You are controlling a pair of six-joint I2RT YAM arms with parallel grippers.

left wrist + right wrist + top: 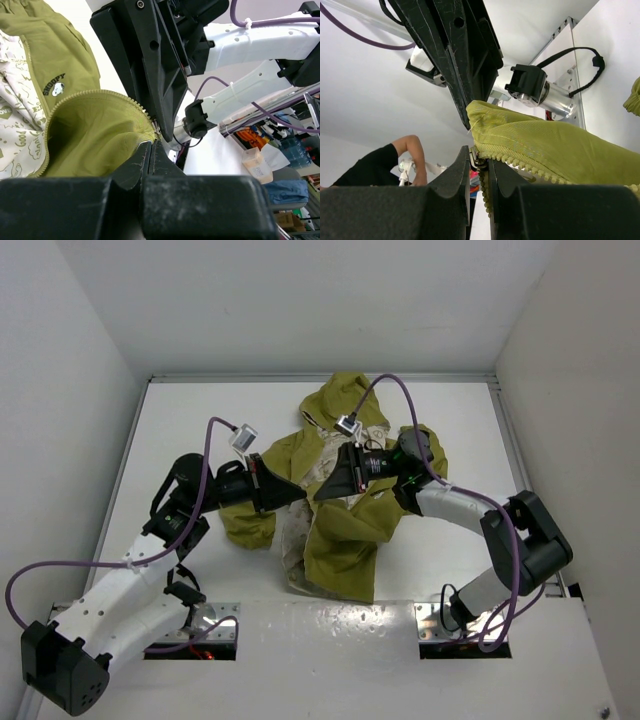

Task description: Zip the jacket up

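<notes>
My L hand [151,145] clamped shut on jacket [345,545] edge; R hand [479,159] at its 3 o'clock, nearly closed, pinching zip slider [156,127].

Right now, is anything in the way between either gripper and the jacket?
Nothing visible. The left gripper is shut on the jacket at the end of its zipper, and the right gripper pinches the zipper right beside it.

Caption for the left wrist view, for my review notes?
Left gripper shut on the jacket where its open zipper ends, right gripper pinching the same spot from above.
</notes>
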